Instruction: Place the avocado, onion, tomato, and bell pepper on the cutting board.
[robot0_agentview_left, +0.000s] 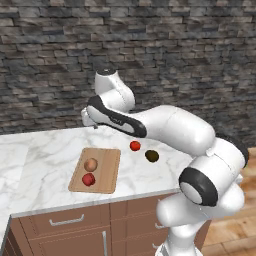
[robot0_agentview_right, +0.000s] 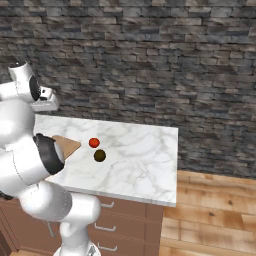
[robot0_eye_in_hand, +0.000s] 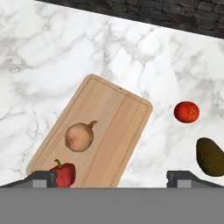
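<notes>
- Two of the four pieces of produce already lie on the cutting board (robot0_eye_in_hand: 109, 127); two are left on the bare counter, so I judge the task about half done.
- Largest in the room is the dark stone wall (robot0_agentview_left: 165, 55) behind the counter, with a wooden plank floor (robot0_agentview_right: 215, 210) to the right.
- Next comes the white marble counter (robot0_agentview_left: 45, 160), grey-veined, over brown cabinet drawers (robot0_agentview_left: 65, 222) with metal handles.
- On it, the light wooden board sits toward the left side, close to the counter's front edge.
- Bell pepper (robot0_eye_in_hand: 65, 174): on the board, at its near end in the hand view, beside the onion.
- Onion (robot0_eye_in_hand: 79, 136): on the board, about mid-board, just beside the pepper, seemingly not touching it.
- Avocado (robot0_eye_in_hand: 211, 156): off the board, on the marble to its right, near the tomato.
- Tomato (robot0_eye_in_hand: 187, 112): off the board, between the board's edge and the avocado, clear of both.
- Gripper (robot0_eye_in_hand: 112, 177): hangs above the board with its jaws spread wide, holding nothing; the two finger tips stand far apart at the bottom of the hand view.
- Left to do, in my reading: pick up the tomato and the avocado in turn and set each on the free upper half of the board.
</notes>
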